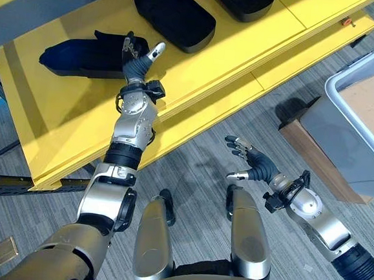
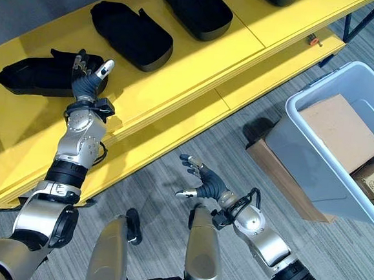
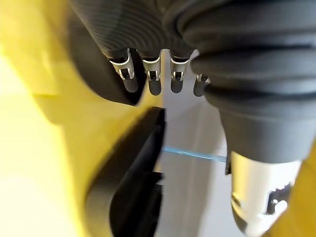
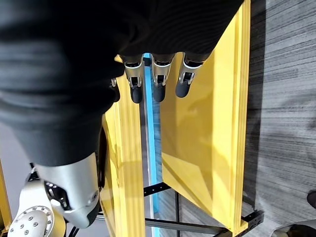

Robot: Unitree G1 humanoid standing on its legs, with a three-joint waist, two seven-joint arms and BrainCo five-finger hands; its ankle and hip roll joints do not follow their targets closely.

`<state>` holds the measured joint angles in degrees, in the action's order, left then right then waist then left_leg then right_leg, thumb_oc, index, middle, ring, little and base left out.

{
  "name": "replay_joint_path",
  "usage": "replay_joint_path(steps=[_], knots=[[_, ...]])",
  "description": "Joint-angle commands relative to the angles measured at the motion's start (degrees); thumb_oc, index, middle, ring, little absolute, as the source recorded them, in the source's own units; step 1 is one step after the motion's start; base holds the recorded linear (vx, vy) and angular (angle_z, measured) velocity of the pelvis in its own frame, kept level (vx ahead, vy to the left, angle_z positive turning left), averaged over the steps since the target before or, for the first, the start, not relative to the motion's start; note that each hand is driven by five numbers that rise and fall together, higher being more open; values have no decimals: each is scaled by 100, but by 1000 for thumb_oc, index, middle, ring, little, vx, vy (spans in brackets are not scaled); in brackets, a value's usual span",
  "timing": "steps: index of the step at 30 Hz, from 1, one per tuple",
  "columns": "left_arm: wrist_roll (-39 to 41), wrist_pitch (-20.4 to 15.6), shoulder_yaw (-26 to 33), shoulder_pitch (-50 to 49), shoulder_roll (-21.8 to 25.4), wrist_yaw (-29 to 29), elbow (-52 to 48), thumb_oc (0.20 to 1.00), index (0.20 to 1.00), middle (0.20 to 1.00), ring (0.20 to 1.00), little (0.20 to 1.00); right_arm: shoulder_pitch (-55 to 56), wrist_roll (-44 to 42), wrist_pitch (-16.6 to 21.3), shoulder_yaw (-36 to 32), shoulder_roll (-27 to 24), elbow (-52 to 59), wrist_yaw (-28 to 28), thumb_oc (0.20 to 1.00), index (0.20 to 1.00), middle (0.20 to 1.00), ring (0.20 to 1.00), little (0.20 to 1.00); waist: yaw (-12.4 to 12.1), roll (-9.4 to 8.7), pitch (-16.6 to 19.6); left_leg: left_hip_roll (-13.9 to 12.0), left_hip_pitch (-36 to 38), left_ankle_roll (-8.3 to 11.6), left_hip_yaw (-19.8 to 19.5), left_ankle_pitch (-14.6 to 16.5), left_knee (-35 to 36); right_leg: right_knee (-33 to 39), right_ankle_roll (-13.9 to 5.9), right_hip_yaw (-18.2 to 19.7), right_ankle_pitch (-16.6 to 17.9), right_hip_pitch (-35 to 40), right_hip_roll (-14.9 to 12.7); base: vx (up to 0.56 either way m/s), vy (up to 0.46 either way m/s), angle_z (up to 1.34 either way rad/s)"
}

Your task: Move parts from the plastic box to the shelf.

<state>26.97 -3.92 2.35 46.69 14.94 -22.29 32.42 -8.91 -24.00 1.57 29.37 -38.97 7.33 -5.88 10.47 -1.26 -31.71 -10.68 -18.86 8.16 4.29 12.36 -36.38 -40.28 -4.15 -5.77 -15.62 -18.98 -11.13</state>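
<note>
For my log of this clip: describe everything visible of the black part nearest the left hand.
The black part is a long, flat, matte moulded piece, looking like plastic or foam, with a tapered outer end and a notched, raised edge. It lies flat on the yellow shelf, leftmost in a row with other black parts. The left hand, fingers relaxed, sits at its inner end; contact cannot be confirmed.

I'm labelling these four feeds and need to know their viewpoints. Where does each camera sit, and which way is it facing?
Left eye view: on the head, looking down at the yellow shelf, black parts, left hand, right hand.
Right eye view: beside it, same scene, with more of the plastic box showing.
Left wrist view: along the left hand's fingers, close to a black part on the shelf.
Right wrist view: along the right hand's fingers, toward the shelf's edge and floor.
Shared: both eye views show both hands.
</note>
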Motion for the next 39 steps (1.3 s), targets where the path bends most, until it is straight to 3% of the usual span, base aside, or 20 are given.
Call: replay_joint_path(steps=[1,15,26,33,39], knots=[[154,-194,80,225,189,107,-25,1000,1000,1000,1000,1000,-133,-140,316,-322,198,24,56,1000,1000,1000,1000,1000,58,-37,192,-365,576,684,-261,-1577,495,-311,-992,761,1981,-297,-567,0,0,0],[370,-17,494,-521,357,231,696,1000,1000,1000,1000,1000,247,-225,282,-259,-2,244,-148,1000,1000,1000,1000,1000,82,-5,192,-366,613,684,-241,-1539,418,-353,-972,763,1950,-243,-581,0,0,0],[144,-28,910,-2485,-182,255,-1365,1000,1000,1000,1000,1000,391,-185,217,-453,165,159,-123,1000,1000,1000,1000,1000,-150,230,192,-432,622,684,-252,-1576,377,-378,-954,735,1986,-214,-489,0,0,0],[-68,-49,958,-2916,3,267,-2126,1000,1000,1000,1000,1000,358,-116,189,-584,315,-35,-109,1000,1000,1000,1000,1000,-275,339,192,-443,615,684,-271,-1581,370,-354,-923,699,2010,-181,-476,0,0,0],[-237,-190,1027,-2688,125,176,-2852,1000,1000,1000,1000,1000,204,16,231,-655,480,-103,-38,1000,1000,1000,1000,1000,-331,405,192,-438,635,684,-258,-1600,423,-332,-900,679,2022,-147,-495,0,0,0]])
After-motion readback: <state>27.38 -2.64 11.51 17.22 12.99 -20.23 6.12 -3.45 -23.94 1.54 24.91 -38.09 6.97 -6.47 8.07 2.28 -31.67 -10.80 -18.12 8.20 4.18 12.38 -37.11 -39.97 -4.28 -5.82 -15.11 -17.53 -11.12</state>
